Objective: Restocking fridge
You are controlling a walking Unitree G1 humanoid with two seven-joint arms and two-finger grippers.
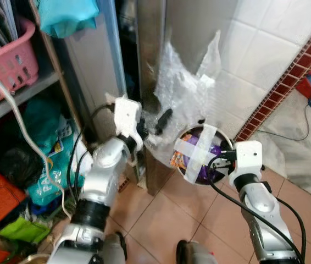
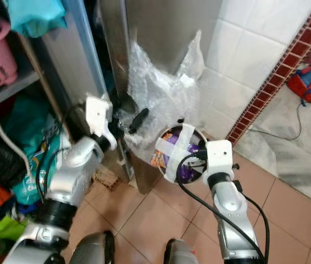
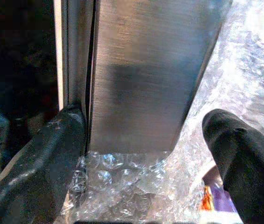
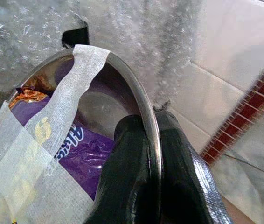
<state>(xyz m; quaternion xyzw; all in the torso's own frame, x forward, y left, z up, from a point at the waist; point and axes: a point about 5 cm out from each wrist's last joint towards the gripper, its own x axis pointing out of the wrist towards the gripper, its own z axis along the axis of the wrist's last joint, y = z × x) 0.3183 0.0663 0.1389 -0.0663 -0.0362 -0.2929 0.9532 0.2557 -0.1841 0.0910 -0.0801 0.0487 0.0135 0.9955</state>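
While the right wrist view shows the right gripper [image 4: 153, 154] pinching the steel bowl [image 4: 136, 93] rim, the left gripper [image 3: 143, 158] fingers spread wide around the fridge door [image 3: 146, 70] edge.

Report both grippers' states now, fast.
Left gripper: open, fingers either side of the steel fridge door edge.
Right gripper: shut on the taped steel bowl rim.

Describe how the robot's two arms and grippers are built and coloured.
Both arms are silver metal with black joint rings and loose black cables. Each wrist carries a white boxy housing. The left gripper and right gripper each have two long, glossy black fingers.
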